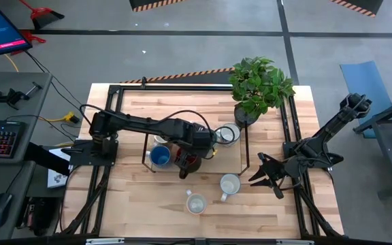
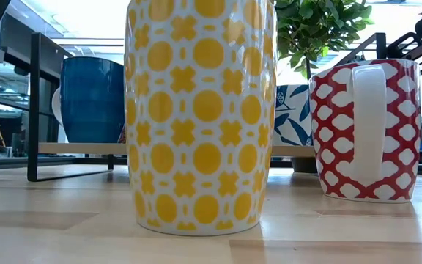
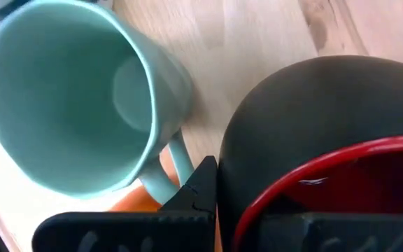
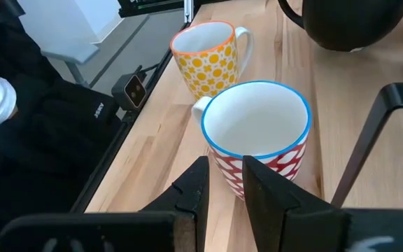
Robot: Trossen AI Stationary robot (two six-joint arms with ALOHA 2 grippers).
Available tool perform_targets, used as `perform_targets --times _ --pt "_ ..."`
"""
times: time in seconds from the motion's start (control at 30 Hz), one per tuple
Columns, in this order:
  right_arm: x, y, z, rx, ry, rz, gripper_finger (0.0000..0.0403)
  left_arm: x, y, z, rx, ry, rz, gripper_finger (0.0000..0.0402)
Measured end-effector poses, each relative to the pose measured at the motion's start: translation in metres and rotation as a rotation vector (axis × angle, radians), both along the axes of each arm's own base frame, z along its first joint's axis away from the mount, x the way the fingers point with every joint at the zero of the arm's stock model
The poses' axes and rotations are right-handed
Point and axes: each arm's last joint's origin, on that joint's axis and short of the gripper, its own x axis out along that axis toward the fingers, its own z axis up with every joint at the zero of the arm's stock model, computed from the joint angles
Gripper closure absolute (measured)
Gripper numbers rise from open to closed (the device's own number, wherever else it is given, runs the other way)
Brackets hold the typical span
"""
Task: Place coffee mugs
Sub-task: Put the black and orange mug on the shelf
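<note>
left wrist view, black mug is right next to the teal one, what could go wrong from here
1. The left gripper seems to hold the black mug by its rim only, so it could tilt or slip.
2. The teal mug sits very close, so lowering or shifting the black mug could knock it.
3. The right gripper is just behind the red patterned mug and could shove it into the yellow mug.

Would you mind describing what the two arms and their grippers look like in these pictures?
Both arms are dark, nearly black, built of slim jointed segments with bulkier joint housings. The left arm carries a thin black cable looping along its length. The right arm ends in the right gripper, with two flat, black, pointed fingers. The left gripper is a similarly dark block. No markings are legible.
</note>
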Motion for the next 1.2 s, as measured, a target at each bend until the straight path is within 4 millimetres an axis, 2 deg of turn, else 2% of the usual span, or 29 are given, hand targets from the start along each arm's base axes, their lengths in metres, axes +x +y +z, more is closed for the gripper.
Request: perform_targets --times 0.37,0.63,0.9,1.2 --pt "0.0 0.0 0.0 0.001 0.003 0.005 0.0334 0.001 0.001 -0.016 0.035 0.083 0.038 0.0399" --pt "0.0 0.0 -0.001 0.006 0.011 0.003 0.0334 0.001 0.003 -0.015 0.082 0.075 0.051 0.0398" --pt "0.0 0.0 -0.001 0.007 0.012 0.005 0.0334 0.001 0.003 -0.015 0.111 0.068 0.084 0.0355" --pt "0.0 0.0 -0.001 0.007 0.013 0.006 0.0334 -0.002 0.005 -0.014 0.147 0.082 0.111 0.0336"
